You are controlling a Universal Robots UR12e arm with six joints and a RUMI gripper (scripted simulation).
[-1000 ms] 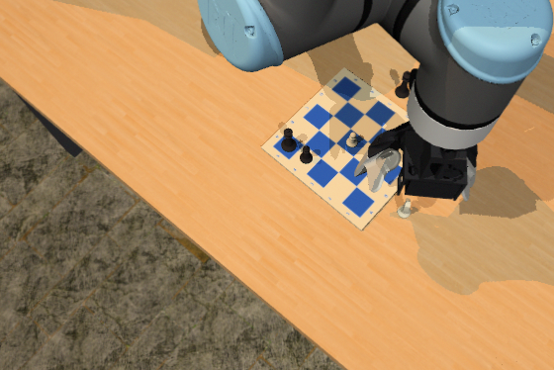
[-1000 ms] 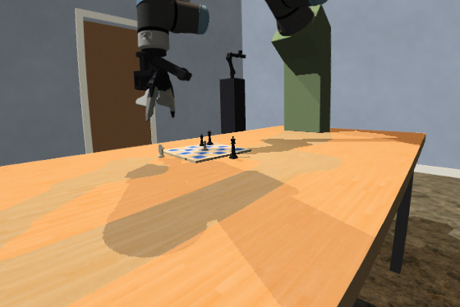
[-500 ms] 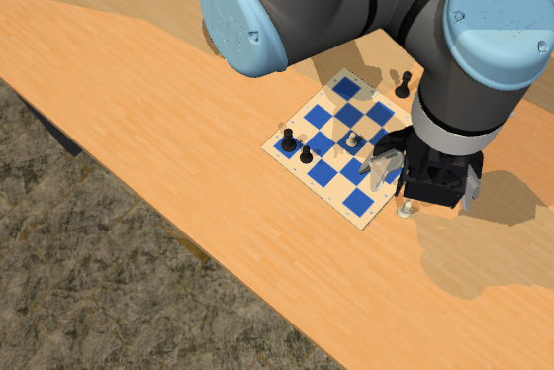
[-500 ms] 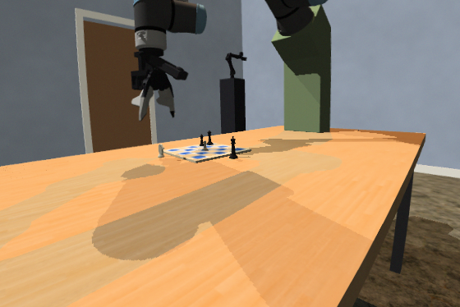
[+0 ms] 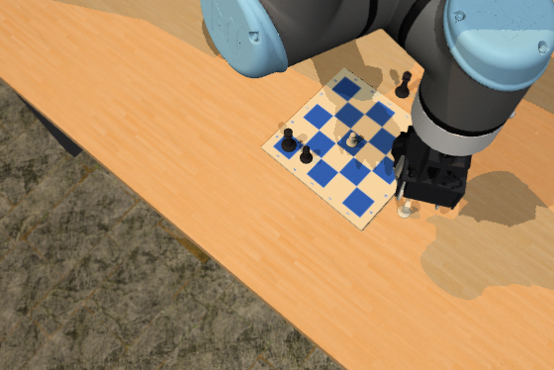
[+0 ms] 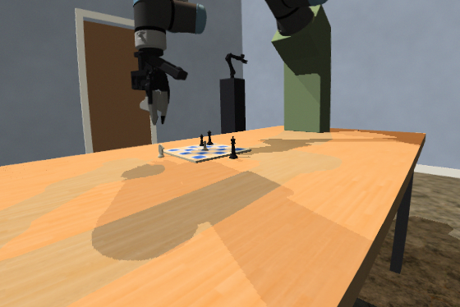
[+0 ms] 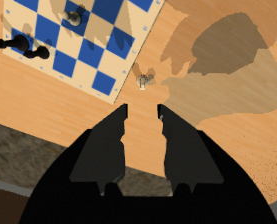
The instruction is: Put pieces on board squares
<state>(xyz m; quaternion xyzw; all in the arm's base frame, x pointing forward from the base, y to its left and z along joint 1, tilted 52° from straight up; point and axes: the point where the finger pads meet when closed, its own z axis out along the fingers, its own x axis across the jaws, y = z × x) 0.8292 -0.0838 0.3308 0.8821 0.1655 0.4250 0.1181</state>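
The white knight (image 5: pixel 404 209) (image 6: pixel 160 151) (image 7: pixel 142 81) stands upright on the table beside the board (image 5: pixel 340 188) (image 7: pixel 84 74). My gripper (image 5: pixel 401 194) (image 6: pixel 158 122) (image 7: pixel 142 105) is partly open and empty, high above the table near the knight. The black king (image 5: pixel 403 89) (image 6: pixel 233 149) stands beside the board and is out of the wrist view. The black queen (image 5: pixel 288 141) (image 6: pixel 209 139) (image 7: pixel 20 42) stands on a blue corner square. The white pawn (image 5: pixel 352 140) (image 6: pixel 204 146) (image 7: pixel 73 19) stands on the centre square, C3. The edge letters are too small to read.
A black pawn (image 5: pixel 306 155) (image 6: pixel 201 140) (image 7: pixel 40 52) stands upright on the light square next to the queen's. The arm hides the board's right corner in the top view. A green pedestal (image 6: pixel 301 102) stands at the table's far end.
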